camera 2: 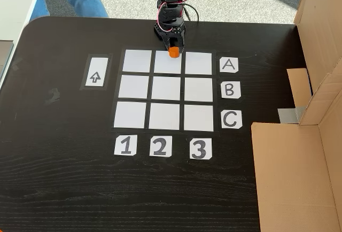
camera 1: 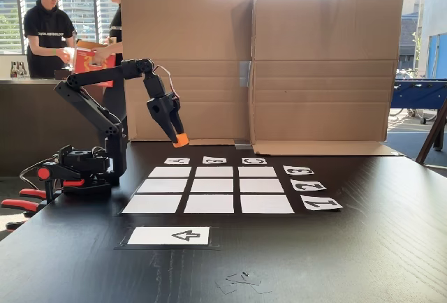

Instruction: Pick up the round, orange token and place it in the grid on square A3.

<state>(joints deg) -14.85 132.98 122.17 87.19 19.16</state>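
Observation:
My gripper [camera 1: 180, 137] is shut on the orange token [camera 1: 181, 141] and holds it in the air above the table, fingers pointing down. In the fixed view from above, the gripper [camera 2: 173, 49] and the token [camera 2: 173, 53] appear over the top edge of the middle cell in row A. The grid [camera 1: 209, 186] [camera 2: 166, 89] is white paper cells with black gaps, edged by letter and number cards. Square A3 [camera 1: 170, 172] [camera 2: 199, 63] is the corner cell by card A [camera 2: 228, 64] and above card 3 [camera 2: 200, 148]. It lies bare, to the right of the token in that view.
A white arrow card [camera 1: 170, 235] [camera 2: 95, 72] lies beside the grid. A tall cardboard wall [camera 1: 314, 72] [camera 2: 299, 162] stands along the side by the lettered cards. A device with red handles [camera 1: 21, 202] sits by the arm's base. Two people stand behind the table [camera 1: 49, 31].

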